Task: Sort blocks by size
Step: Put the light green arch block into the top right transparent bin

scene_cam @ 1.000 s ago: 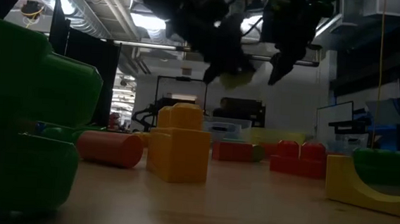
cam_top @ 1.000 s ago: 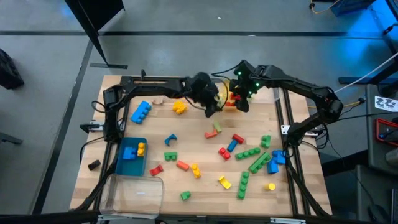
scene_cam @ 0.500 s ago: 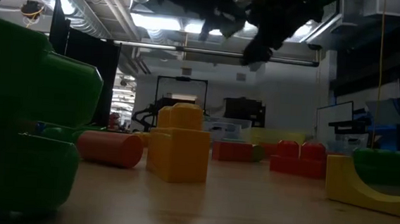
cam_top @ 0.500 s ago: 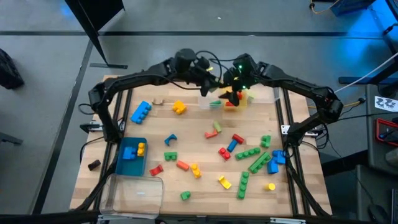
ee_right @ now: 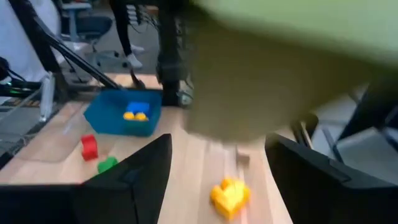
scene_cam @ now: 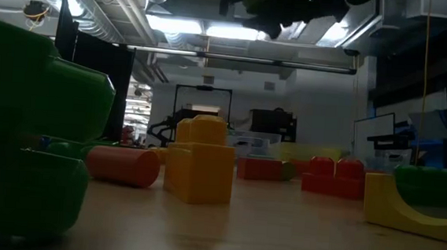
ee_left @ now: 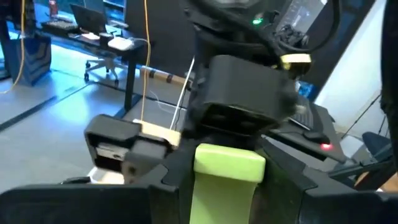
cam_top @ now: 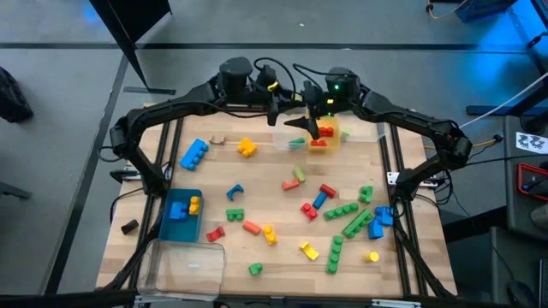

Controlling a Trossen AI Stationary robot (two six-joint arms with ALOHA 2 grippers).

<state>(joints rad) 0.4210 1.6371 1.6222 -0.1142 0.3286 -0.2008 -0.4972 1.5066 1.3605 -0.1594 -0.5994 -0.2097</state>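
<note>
A light-green block point(ee_left: 227, 174) sits between the fingers of my left gripper point(ee_left: 227, 202), which is raised high over the table's far middle point(cam_top: 284, 103) and points about level. My right gripper point(cam_top: 306, 120) faces it from the right, also raised, and its fingers stand open point(ee_right: 217, 186). The green block point(ee_right: 273, 68) looms blurred just before the right wrist camera, above the open fingers; I cannot tell whether they touch it. Many other blocks lie on the table, among them a red one point(cam_top: 318, 142), a blue one point(cam_top: 193, 154) and green bars point(cam_top: 344, 212). My left gripper pinches the light-green block by two opposite sides point(ee_left: 200, 186) between its two fingers. The fingers come at it about level from the table's left. The block is lifted clear of the table, and its far end sticks out past the fingertips toward the right arm.
A blue bin point(cam_top: 181, 224) holding a blue and a yellow block stands at the near left, with a clear bin point(cam_top: 184, 265) in front of it. A small clear tray point(cam_top: 291, 139) lies under the grippers. Loose blocks cover the table's middle and right.
My left gripper has risen from well above the table with the green block, moved toward the far edge and tipped from slanting down to about level. My right gripper has also risen a little and tipped up from pointing down to about level, facing the left one.
</note>
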